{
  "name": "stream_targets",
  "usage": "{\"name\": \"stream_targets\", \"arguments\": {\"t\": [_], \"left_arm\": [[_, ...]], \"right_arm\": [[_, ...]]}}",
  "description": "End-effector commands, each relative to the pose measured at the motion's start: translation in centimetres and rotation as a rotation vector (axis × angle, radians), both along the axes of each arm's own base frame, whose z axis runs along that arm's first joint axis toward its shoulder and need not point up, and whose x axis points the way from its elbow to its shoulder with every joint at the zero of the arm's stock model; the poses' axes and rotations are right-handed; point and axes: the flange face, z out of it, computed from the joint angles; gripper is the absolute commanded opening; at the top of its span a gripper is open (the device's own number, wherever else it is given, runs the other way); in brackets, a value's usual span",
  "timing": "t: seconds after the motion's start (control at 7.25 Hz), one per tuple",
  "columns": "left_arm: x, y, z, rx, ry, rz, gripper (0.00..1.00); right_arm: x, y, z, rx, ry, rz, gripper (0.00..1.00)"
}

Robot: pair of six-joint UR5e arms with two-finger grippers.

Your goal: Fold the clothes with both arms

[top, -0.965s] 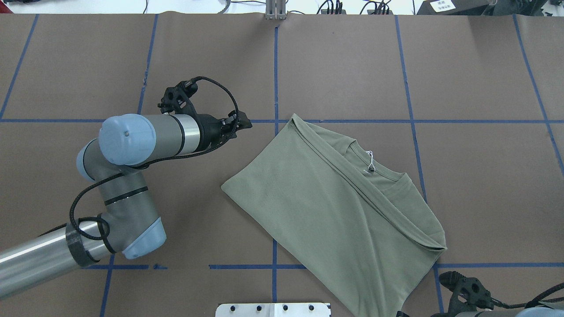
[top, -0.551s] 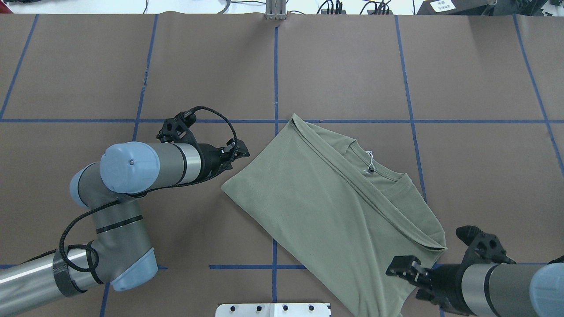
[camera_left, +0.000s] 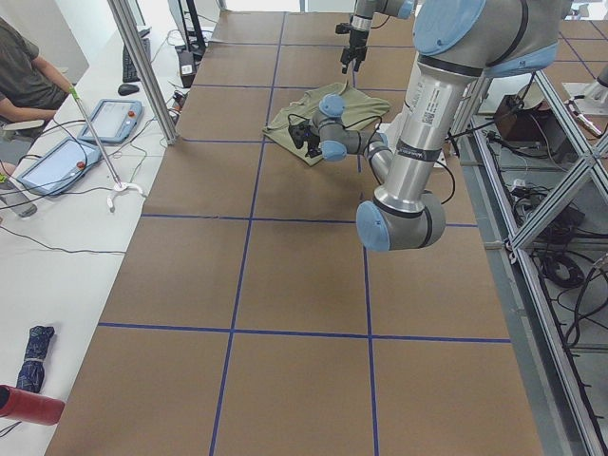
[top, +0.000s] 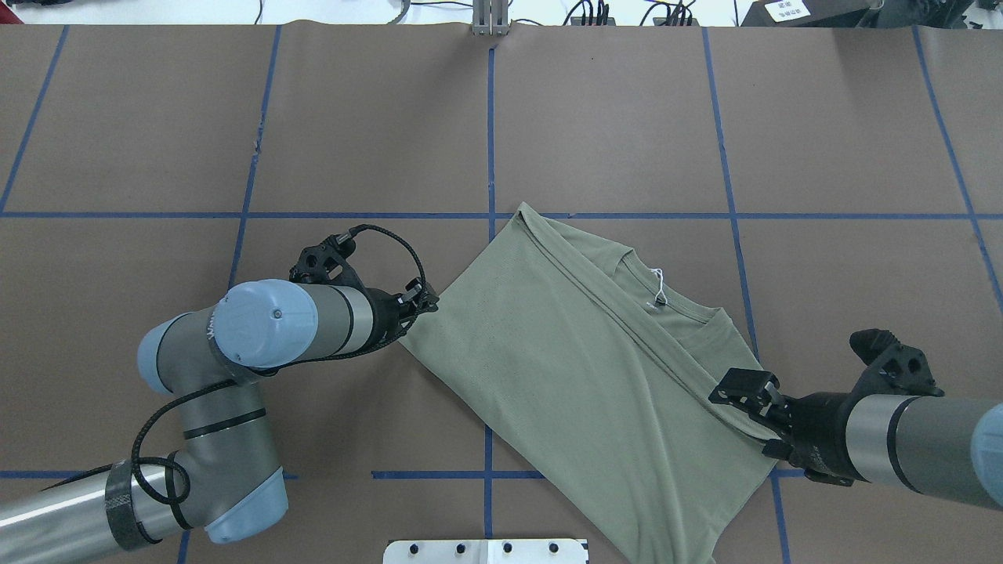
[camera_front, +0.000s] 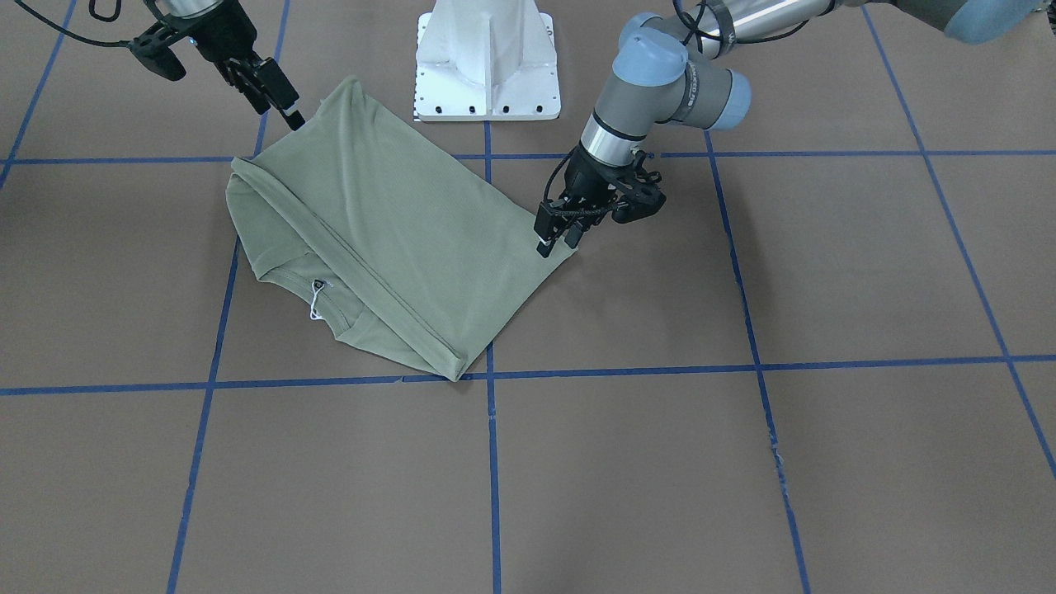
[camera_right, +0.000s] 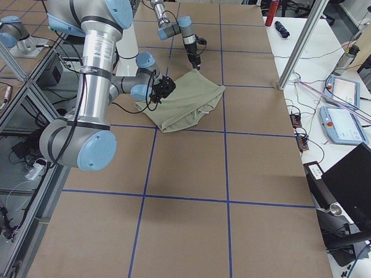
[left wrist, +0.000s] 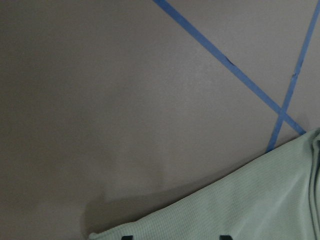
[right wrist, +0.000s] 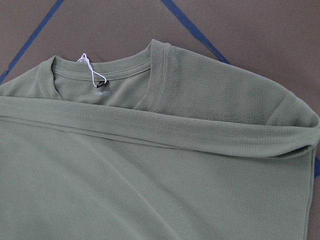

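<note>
The pale green shirt (top: pixel 580 376) lies folded and slantwise on the brown table, collar and white tag string (top: pixel 659 283) towards the far right. My left gripper (top: pixel 427 302) is down at the shirt's left corner. It is open: in the left wrist view its two dark fingertips (left wrist: pixel 127 237) stand apart at the frame's bottom with the cloth (left wrist: pixel 240 200) between them. My right gripper (top: pixel 743 419) hovers open over the folded right corner, seen low beside the shirt (camera_front: pixel 388 223) at the right gripper (camera_front: pixel 280 106). The right wrist view is filled with the shirt, its collar (right wrist: pixel 155 75) near the top.
The white pedestal base (top: pixel 486 551) stands at the near edge by the shirt's hem. Blue tape lines (top: pixel 490 141) grid the brown table. A seated person (camera_left: pixel 24 71) and tablets (camera_left: pixel 59 163) are at a side bench beyond a metal post (camera_left: pixel 142 66).
My left gripper has dropped from beyond the tape line to the shirt's left corner. My right arm has swung in from the near right edge up to the folded right corner.
</note>
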Motion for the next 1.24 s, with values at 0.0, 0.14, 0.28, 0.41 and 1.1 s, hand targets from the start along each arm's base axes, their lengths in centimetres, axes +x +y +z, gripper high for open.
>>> {"name": "stream_targets", "arguments": {"t": [0.0,0.14,0.28,0.41,1.1], "left_arm": [[0.34,-0.02,0.54,-0.021,-0.042,-0.001,0.65],[0.47,0.14,0.62,-0.03,-0.063,0.002,0.65],[0.48,0.14,0.64,-0.031,-0.065,0.002,0.65],[0.5,0.13,0.81,-0.032,-0.068,0.002,0.65],[0.26,0.22,1.3,-0.034,-0.074,0.001,0.0]], "right_arm": [[-0.06,-0.13,0.13,0.001,0.003,0.003,1.0],[-0.05,-0.31,0.35,-0.001,0.007,0.008,1.0],[-0.12,-0.33,0.5,-0.002,0.01,0.008,1.0],[-0.15,-0.28,0.5,-0.002,0.01,0.006,1.0],[-0.5,-0.46,0.4,0.0,0.006,0.009,1.0]]}}
